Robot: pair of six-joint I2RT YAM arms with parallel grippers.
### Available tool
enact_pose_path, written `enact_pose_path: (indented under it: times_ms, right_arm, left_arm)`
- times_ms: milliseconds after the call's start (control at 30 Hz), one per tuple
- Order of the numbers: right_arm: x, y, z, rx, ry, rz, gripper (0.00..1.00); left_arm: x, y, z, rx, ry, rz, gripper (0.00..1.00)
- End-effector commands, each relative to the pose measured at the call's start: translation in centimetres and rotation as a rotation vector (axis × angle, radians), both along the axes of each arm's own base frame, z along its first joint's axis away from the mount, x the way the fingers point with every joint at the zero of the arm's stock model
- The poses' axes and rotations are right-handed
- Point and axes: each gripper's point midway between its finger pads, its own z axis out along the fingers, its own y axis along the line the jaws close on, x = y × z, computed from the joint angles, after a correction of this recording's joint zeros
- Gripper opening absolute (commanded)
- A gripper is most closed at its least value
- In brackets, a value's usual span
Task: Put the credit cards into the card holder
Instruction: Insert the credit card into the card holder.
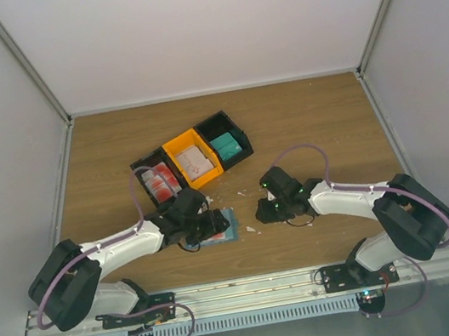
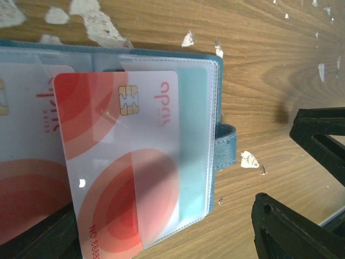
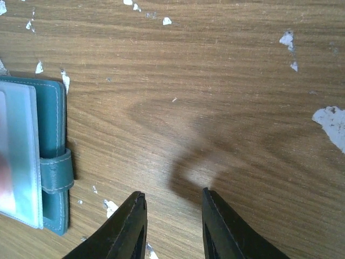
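Clearly the credit card point(image 2: 124, 162) lies in the card holder point(image 2: 223, 145), long axis along its clasp edge; left claw point(image 2: 161, 232) released, right claw point(image 3: 172, 213) parted.

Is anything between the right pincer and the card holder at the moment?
Nothing visible blocks it. Between the right pincer and the strap edge of the card holder there is only bare table with a few tiny white scraps.
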Motion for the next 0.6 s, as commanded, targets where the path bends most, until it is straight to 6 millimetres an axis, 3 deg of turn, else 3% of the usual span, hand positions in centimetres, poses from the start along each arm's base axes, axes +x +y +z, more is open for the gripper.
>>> enact_pose_path:
  times_ms: [0,100,233,333,433,567]
  right_arm:
    - [0.6,0.6,1.0,0.003,-0.041,0.016,0.31]
    - [0.8,0.7,1.1,0.007,-0.045,0.014,0.33]
    - [0.8,0.7,0.8,0.001,-0.033,0.015,0.35]
    - [0.9,1.0,0.9,0.009,-0.035,0.019,0.36]
    - [1.1,1.2,1.1,0.014,-0.041,0.024,0.36]
    - [1.1,2.0,1.6,0.046,-0.049,0.058,0.36]
  left_arm:
    - [1.0,0.7,1.3,0.073,-0.055,0.007,0.79]
    - [0.8,0.4,1.5,0.177,-0.072,-0.034,0.75]
    - [0.2,1.1,0.9,0.339,-0.091,-0.059,0.77]
    - [-0.2,1.7,0.0,0.374,-0.073,-0.067,0.78]
    - [-0.1,1.4,0.4,0.358,-0.088,-0.082,0.78]
    - [0.6,1.1,1.4,0.312,-0.13,-0.058,0.65]
